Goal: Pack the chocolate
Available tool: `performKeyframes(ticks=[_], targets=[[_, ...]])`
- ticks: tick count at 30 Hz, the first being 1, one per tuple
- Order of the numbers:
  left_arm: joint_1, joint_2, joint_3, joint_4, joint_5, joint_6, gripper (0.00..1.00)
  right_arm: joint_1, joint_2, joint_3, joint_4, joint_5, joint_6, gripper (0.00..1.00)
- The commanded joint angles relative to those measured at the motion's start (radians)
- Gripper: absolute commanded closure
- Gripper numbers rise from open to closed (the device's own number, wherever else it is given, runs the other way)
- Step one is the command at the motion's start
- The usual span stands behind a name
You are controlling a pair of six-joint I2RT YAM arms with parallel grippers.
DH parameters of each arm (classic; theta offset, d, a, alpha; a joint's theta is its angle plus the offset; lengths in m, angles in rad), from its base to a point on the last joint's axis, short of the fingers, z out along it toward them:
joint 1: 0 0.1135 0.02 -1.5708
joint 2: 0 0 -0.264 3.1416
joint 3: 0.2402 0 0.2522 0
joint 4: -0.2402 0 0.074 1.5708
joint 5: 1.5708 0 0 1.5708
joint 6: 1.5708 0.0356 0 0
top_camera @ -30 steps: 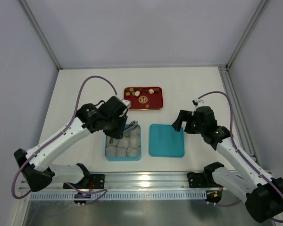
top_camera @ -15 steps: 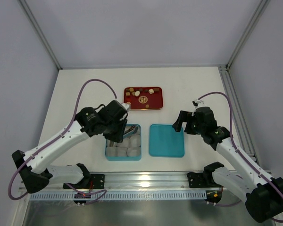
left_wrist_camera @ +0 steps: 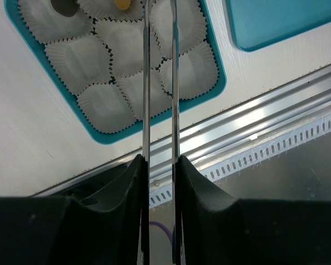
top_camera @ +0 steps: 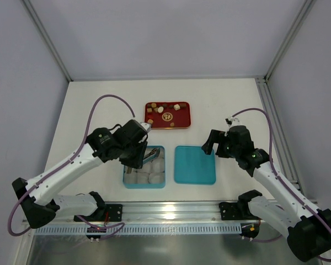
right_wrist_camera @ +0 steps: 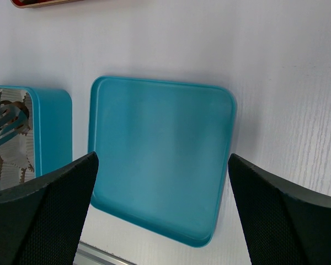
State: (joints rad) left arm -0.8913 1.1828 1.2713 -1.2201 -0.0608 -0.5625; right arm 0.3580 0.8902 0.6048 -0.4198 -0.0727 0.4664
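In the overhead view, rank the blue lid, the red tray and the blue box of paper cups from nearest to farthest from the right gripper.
1. Blue lid, just in front and to the left of the right gripper.
2. Red tray, farther back, to its left.
3. Blue box, leftmost, beyond the lid.

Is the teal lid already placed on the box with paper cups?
No, the teal lid lies flat beside the open box, apart from it.

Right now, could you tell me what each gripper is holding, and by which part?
The left gripper pinches metal tongs across both arms, well back from the tips; the right gripper is open, holding nothing.
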Motion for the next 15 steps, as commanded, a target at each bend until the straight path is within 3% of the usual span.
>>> performKeyframes(ticks=[1,15], targets=[[-0.009,0.001,-0.006,0.037,0.003,-0.007,0.8,0.004,-0.019,0.001,0.018,0.01,0.002,0.0],[-0.008,0.043,-0.013,0.068,-0.034,-0.005,0.76,0.004,-0.019,0.003,0.021,0.002,0.0,0.0]])
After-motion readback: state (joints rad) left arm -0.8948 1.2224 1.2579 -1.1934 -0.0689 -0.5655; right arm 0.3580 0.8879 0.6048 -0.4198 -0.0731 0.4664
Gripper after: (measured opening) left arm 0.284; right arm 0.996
